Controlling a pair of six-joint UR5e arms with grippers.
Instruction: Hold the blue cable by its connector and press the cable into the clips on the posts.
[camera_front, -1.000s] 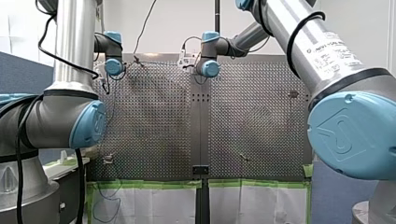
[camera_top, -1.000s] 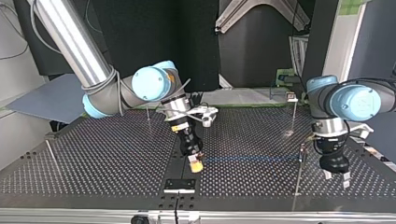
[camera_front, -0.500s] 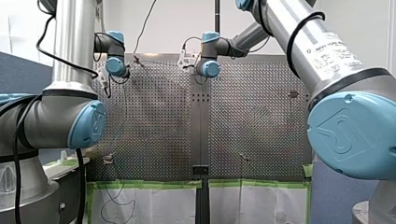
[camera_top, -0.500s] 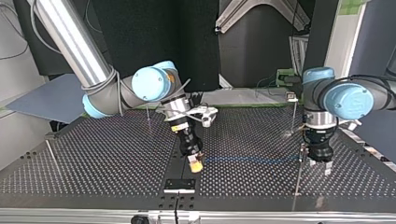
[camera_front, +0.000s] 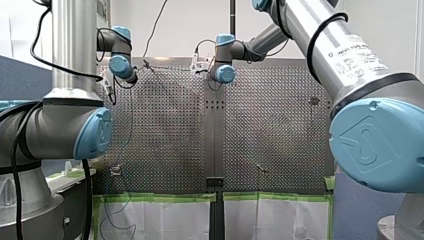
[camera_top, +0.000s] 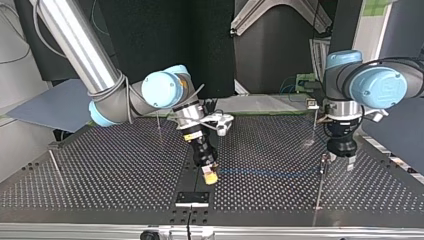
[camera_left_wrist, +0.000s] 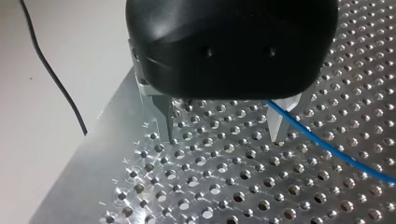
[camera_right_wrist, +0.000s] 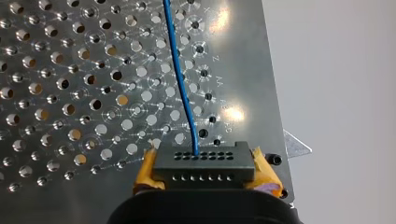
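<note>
My right gripper (camera_right_wrist: 204, 173) is clamped on the black rectangular connector (camera_right_wrist: 204, 162), likely to hold the thin blue cable (camera_right_wrist: 180, 79) taut as it runs ahead over the perforated metal table (camera_right_wrist: 70, 93). Farther along, my left gripper (camera_left_wrist: 223, 128) hangs spread and empty. The cable passes close by one finger, near the thin metal post (camera_top: 318, 190).

My right pincer (camera_right_wrist: 205, 170) clamps the black connector (camera_right_wrist: 204, 160) of the blue cable (camera_right_wrist: 180, 79).
</note>
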